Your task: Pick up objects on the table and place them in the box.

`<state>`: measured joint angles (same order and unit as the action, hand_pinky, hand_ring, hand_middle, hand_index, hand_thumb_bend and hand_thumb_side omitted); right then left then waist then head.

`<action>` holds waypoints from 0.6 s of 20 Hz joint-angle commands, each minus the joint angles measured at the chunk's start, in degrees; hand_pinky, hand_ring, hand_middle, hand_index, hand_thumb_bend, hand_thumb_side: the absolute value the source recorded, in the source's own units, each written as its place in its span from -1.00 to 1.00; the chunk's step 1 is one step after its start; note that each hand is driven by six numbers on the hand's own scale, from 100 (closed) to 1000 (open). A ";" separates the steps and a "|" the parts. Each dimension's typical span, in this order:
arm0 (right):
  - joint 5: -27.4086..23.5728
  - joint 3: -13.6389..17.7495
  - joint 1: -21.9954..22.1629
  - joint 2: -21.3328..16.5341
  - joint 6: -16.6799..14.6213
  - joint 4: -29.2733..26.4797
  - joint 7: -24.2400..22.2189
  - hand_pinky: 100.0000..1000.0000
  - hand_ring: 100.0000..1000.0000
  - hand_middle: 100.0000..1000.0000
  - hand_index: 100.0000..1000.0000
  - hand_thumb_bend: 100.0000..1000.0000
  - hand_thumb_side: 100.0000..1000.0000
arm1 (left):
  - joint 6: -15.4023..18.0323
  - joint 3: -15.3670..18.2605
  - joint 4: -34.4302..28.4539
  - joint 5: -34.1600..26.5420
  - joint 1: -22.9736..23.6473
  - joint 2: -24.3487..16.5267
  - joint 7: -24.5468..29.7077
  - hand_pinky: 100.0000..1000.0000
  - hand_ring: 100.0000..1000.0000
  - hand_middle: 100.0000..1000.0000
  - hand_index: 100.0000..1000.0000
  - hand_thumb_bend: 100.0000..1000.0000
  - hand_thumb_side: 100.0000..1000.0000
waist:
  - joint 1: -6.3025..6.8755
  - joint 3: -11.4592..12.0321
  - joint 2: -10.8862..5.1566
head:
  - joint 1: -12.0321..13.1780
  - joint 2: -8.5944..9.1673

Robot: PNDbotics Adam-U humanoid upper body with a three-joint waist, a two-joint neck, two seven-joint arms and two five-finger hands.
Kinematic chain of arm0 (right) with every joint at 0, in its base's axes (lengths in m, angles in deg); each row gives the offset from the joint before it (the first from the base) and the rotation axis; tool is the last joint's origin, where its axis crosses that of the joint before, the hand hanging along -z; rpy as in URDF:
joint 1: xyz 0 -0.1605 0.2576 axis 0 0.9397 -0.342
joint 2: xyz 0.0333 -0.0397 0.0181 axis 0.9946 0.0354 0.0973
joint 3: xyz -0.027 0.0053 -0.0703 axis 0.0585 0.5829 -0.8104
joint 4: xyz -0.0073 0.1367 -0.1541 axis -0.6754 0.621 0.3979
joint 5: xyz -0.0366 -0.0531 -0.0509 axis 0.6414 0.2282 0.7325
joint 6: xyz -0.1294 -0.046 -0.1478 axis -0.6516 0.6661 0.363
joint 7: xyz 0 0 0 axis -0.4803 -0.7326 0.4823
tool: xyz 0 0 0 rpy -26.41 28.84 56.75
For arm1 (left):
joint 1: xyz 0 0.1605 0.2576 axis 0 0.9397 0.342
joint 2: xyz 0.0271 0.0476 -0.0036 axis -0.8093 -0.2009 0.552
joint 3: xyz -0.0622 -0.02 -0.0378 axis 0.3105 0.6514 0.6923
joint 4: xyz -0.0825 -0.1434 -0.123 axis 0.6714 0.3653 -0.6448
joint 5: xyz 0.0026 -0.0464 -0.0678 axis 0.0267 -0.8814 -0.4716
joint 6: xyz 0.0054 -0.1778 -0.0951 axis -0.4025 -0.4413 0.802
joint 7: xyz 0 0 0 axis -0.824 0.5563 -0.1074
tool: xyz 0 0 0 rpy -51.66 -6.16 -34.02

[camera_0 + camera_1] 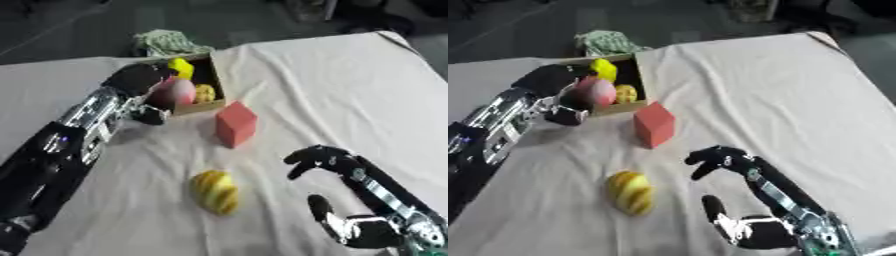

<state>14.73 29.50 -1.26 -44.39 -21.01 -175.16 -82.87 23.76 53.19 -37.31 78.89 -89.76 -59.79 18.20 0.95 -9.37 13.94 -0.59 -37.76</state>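
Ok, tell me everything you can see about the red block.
The red block is a plain, matte, box-shaped solid, reddish-pink all over, possibly foam or painted wood. It stands on the white cloth with one corner turned toward the camera. It sits just in front of the box, near its front right corner, apart from it. The yellow fruit lies nearer the camera. Neither hand touches the block.

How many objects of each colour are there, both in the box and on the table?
Yellow: 3 (two in the box; one striped on the table)
Pink-red: 1, round, in the box
Red: 2 (one block on the table; one in the box)
Total: 6
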 commanded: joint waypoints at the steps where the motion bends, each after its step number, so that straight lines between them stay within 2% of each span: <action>1: 0.02 0.31 -0.31 -0.28 -0.05 -0.52 0.21 0.32 0.28 0.52 0.80 -1.00 -0.25 | -0.27 0.58 -2.96 -1.71 -0.87 -2.67 0.71 0.69 0.60 0.63 0.91 -0.97 -0.63 | -0.04 0.21 -0.98 | -0.27 0.46; 5: 0.17 0.43 -0.19 -0.41 -0.02 -0.52 0.37 0.32 0.28 0.51 0.80 -1.00 -0.25 | -0.12 0.40 -7.73 -5.04 -1.08 -4.61 1.01 0.72 0.62 0.64 0.88 -1.00 -0.69 | 0.08 0.49 -1.09 | -0.63 0.46; 10: 0.34 0.42 0.07 -0.68 -0.06 -0.52 0.45 0.32 0.28 0.52 0.80 -1.00 -0.26 | 3.97 -3.45 -15.65 -9.45 -2.14 -6.33 0.33 0.75 0.65 0.66 0.88 -0.99 -0.72 | 0.27 0.76 -1.27 | -0.78 0.54; 12: 0.34 0.36 0.10 -0.75 -0.10 -0.51 0.43 0.32 0.28 0.52 0.80 -1.00 -0.25 | 5.83 -5.46 -18.71 -11.31 -2.90 -6.92 1.11 0.75 0.67 0.68 0.89 -0.80 -0.68 | 0.30 0.71 -1.35 | -0.66 0.60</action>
<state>14.97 29.63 -1.02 -44.43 -21.05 -175.16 -82.62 28.44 48.42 -53.38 68.84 -91.13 -65.01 19.13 1.32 -8.67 13.70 -1.15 -37.75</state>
